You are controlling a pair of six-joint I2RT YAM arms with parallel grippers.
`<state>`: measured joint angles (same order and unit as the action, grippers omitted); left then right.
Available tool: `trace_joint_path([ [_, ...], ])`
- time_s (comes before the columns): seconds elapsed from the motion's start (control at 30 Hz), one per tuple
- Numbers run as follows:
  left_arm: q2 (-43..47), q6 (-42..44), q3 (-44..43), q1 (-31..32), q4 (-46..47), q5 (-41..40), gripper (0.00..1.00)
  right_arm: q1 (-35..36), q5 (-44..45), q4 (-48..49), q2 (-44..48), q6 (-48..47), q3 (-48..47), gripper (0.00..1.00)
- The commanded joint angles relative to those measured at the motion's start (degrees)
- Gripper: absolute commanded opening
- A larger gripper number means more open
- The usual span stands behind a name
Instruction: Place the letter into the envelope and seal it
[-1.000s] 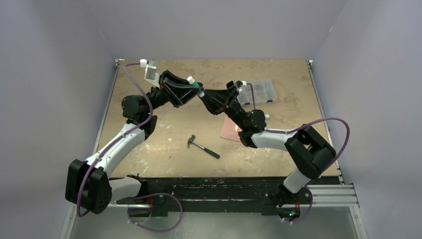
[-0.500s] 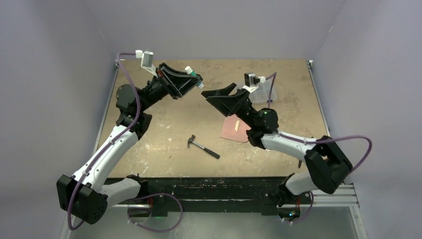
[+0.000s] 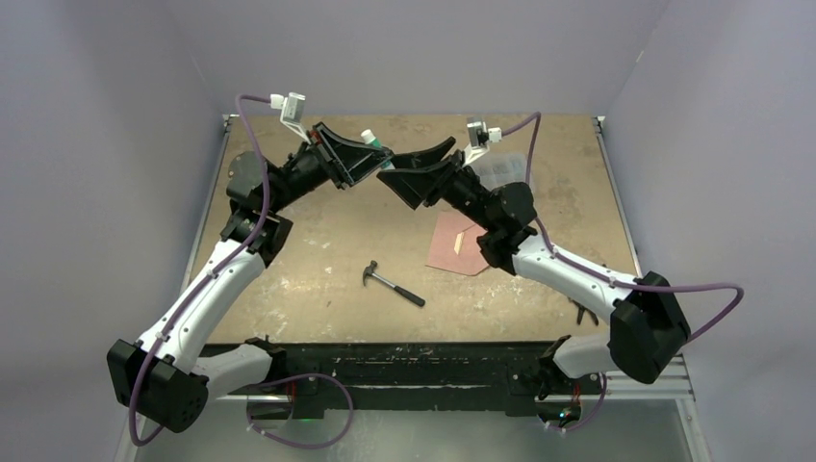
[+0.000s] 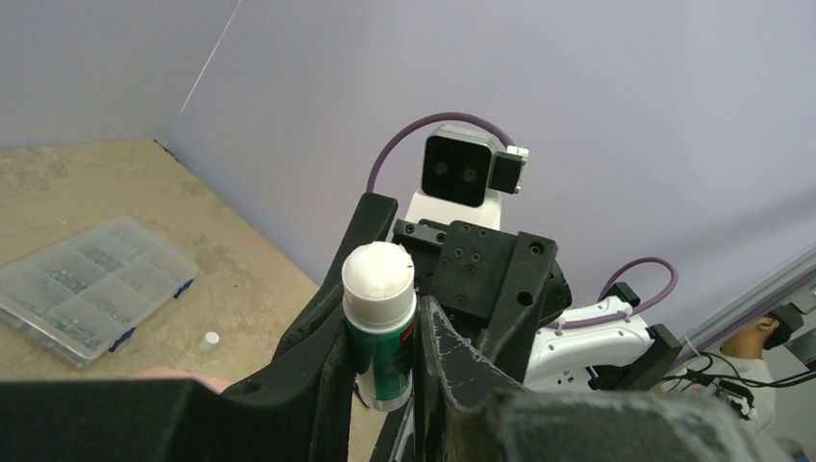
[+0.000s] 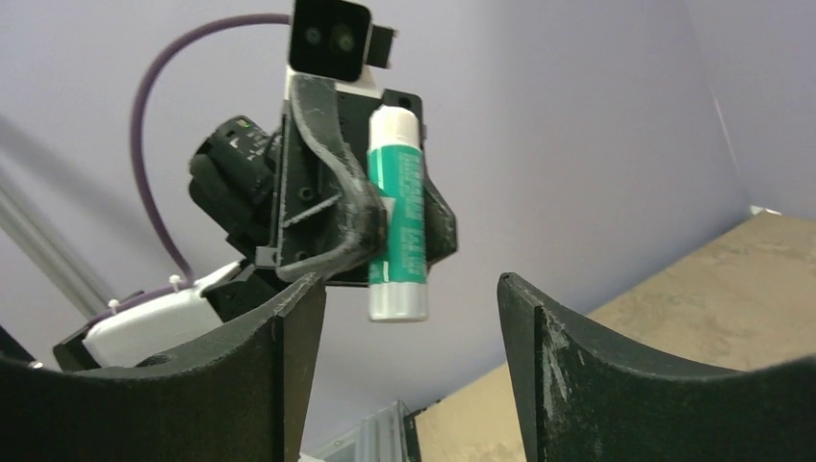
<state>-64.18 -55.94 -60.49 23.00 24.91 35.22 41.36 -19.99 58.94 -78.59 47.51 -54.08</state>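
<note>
My left gripper (image 3: 369,160) is raised above the far middle of the table and is shut on a green glue stick (image 3: 369,141) with a white top. In the left wrist view the stick (image 4: 381,332) stands upright between my fingers. My right gripper (image 3: 396,181) is open and empty, facing the left gripper at about the same height. In the right wrist view the stick (image 5: 396,212) hangs just beyond my open right gripper (image 5: 412,285). One salmon-pink paper, the envelope (image 3: 456,246), lies flat under the right arm. No separate letter sheet shows.
A hammer (image 3: 393,284) lies in the middle of the table. A clear compartment box (image 3: 507,174) sits at the far right, also in the left wrist view (image 4: 91,289). A small white cap (image 4: 210,339) lies on the table near it.
The grippers met at the glue stick, then drew apart. The right gripper has since risen and swung back toward the left one. The left keeps hold of the stick.
</note>
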Motion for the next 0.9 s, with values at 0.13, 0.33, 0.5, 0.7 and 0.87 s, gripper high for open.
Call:
trace_joint_path([
  [0.13,0.33,-0.51,-0.69,0.02,2.4,0.53,0.0,0.29,1.9,2.98,0.2,0.94,-0.53,0.46],
  [0.33,1.02,-0.09,0.26,0.02,3.5,1.33,0.0,0.28,4.67,13.72,1.5,11.1,4.3,0.24],
  [0.5,2.01,-0.1,2.66,0.04,8.94,2.56,0.0,0.21,7.08,21.24,0.84,25.03,6.57,0.06],
  [0.7,3.54,1.83,7.15,0.02,22.58,3.91,0.0,0.03,9.99,36.33,-3.9,44.4,10.36,0.0],
  [0.87,4.75,11.38,2.94,0.02,19.64,9.58,0.0,0.2,15.74,48.43,-10.74,63.66,11.82,0.0],
])
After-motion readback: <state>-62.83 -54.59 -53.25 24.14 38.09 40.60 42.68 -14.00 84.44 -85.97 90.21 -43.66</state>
